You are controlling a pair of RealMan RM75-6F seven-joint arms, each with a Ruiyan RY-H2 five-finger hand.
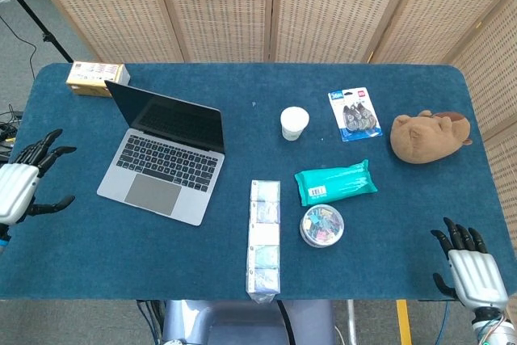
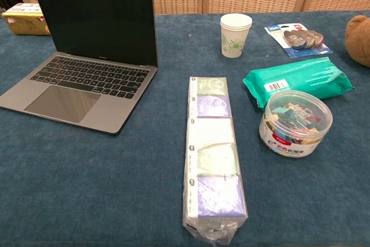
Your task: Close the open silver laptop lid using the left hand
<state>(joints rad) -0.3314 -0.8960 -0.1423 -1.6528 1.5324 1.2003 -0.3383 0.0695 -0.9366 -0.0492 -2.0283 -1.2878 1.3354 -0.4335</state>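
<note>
Approach step, lid untouched. Nearest, right robot hand [image 1: 472, 271] idle at the worktop's [image 1: 404, 272] front edge, released. Left robot hand [image 1: 24, 183] released, fingers spread, beside the open silver laptop [image 1: 161, 159] at left. Next: reach behind the upright lid [image 1: 168, 117], press forward and down.

Even, bright, diffuse light fills both views; shadows are soft and faint. The laptop [image 2: 87, 50] screen is dark and glare-free. Both pictures are sharp, though the chest view stretches slightly toward its edges.
</note>
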